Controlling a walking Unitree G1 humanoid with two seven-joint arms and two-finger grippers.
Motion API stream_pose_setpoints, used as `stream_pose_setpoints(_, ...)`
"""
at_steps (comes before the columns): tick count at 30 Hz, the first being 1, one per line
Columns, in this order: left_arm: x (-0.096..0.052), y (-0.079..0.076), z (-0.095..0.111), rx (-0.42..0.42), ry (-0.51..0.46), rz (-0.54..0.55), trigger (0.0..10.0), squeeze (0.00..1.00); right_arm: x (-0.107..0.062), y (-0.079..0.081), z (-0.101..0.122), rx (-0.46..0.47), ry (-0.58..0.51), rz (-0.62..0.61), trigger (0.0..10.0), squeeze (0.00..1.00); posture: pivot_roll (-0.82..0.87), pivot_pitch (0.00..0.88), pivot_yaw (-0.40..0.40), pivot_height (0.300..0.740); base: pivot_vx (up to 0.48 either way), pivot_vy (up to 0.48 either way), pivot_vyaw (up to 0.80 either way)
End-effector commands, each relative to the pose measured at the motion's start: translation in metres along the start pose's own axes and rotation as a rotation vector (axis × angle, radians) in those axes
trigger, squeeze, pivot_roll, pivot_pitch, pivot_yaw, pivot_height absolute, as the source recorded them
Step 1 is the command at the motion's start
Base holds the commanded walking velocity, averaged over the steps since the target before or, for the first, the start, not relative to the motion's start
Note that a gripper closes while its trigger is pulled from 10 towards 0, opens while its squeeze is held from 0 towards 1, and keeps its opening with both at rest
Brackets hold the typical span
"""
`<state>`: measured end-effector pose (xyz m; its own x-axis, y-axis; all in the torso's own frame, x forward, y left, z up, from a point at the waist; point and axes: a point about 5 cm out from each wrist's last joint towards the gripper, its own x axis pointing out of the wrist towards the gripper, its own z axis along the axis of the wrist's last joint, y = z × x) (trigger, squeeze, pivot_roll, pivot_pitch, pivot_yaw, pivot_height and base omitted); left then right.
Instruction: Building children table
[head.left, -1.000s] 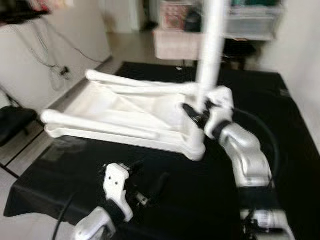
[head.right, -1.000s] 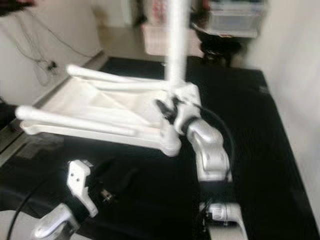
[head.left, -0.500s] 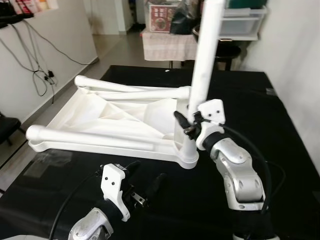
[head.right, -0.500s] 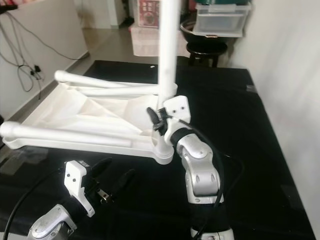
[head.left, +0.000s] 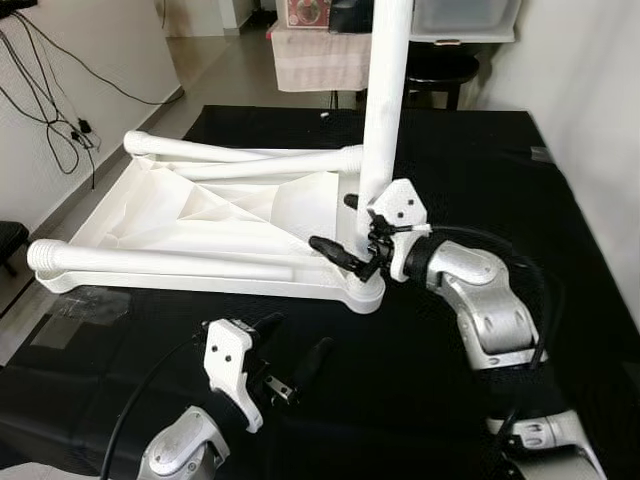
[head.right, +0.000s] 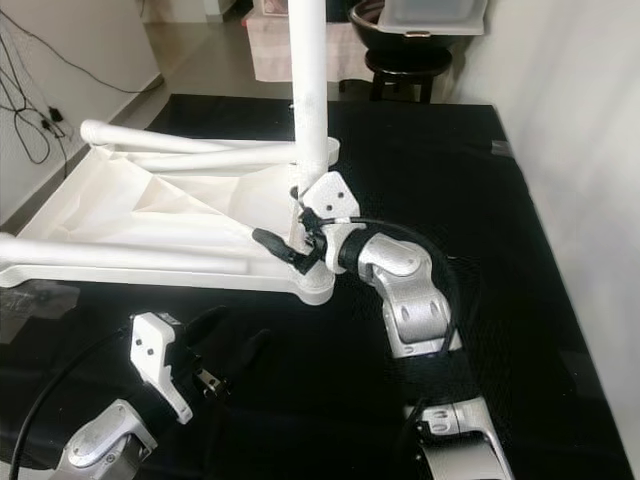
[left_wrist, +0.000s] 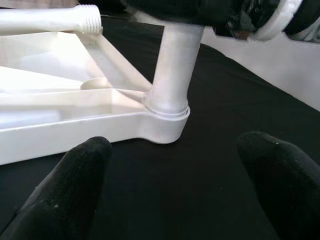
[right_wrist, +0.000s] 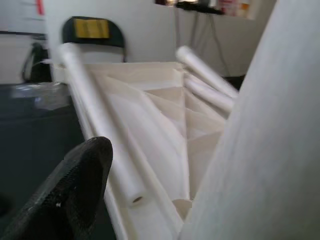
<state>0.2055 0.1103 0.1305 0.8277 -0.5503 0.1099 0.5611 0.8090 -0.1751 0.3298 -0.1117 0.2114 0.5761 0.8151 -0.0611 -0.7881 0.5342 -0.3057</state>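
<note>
Upright leg (head.left: 385, 100) stands in the near-right corner socket (head.left: 365, 290) of the upside-down white tabletop (head.left: 210, 215), long axis vertical. Right gripper (head.left: 352, 232) sits at its base, fingers spread either side of the leg (contact looks likely, hard to confirm). Left gripper (head.left: 295, 350) hangs lower and well apart, fingers open and holding nothing, aimed at that same corner. Right arm is clearly nearer. Three more legs (head.left: 170, 262) lie flat on the tabletop. Everything rests on a black mat (head.left: 480, 150); wall and cables to the left, stool beyond.
</note>
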Motion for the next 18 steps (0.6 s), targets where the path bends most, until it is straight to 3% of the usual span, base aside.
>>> stream_pose_setpoints(1,-0.002,-0.003,0.000,-0.004,0.006,0.000,10.0,0.00,0.006,0.007,0.004,0.002,-0.021,0.144,10.0,0.00,0.09,0.104,0.018,0.740,0.000,0.000,0.00)
stream_pose_setpoints(6,-0.004,-0.005,0.000,-0.005,0.007,0.002,10.0,0.00,0.003,0.004,0.005,0.004,-0.014,0.264,10.0,0.00,0.10,0.110,0.019,0.740,0.000,0.000,0.00)
stream_pose_setpoints(7,-0.005,-0.006,0.001,-0.006,0.008,0.003,10.0,0.00,0.002,0.002,0.004,0.004,-0.002,0.301,6.8,0.00,0.11,0.118,0.020,0.740,0.000,0.000,0.00)
stream_pose_setpoints(8,-0.005,-0.006,0.001,-0.006,0.008,0.003,10.0,0.00,0.002,0.002,0.004,0.004,-0.002,0.301,6.8,0.00,0.11,0.118,0.020,0.740,0.000,0.000,0.00)
stream_pose_setpoints(9,-0.005,-0.006,0.001,-0.007,0.009,0.004,10.0,0.00,0.000,-0.001,0.003,0.004,0.007,0.321,2.7,0.00,0.11,0.121,0.021,0.740,0.000,0.000,0.00)
stream_pose_setpoints(11,-0.006,-0.007,0.001,-0.007,0.009,0.005,10.0,0.00,0.000,-0.002,0.002,0.004,0.012,0.332,2.7,0.00,0.11,0.121,0.021,0.740,0.000,0.000,0.00)
stream_pose_setpoints(12,-0.006,-0.007,0.001,-0.008,0.010,0.005,10.0,0.00,-0.001,-0.005,-0.003,0.001,0.032,0.337,0.0,0.00,0.11,0.127,0.021,0.740,0.000,0.000,0.00)
stream_pose_setpoints(18,-0.007,-0.009,0.002,-0.012,0.011,0.006,10.0,0.00,-0.008,-0.008,-0.020,0.021,0.085,0.307,0.0,0.00,0.11,0.135,0.024,0.740,0.000,0.000,0.00)
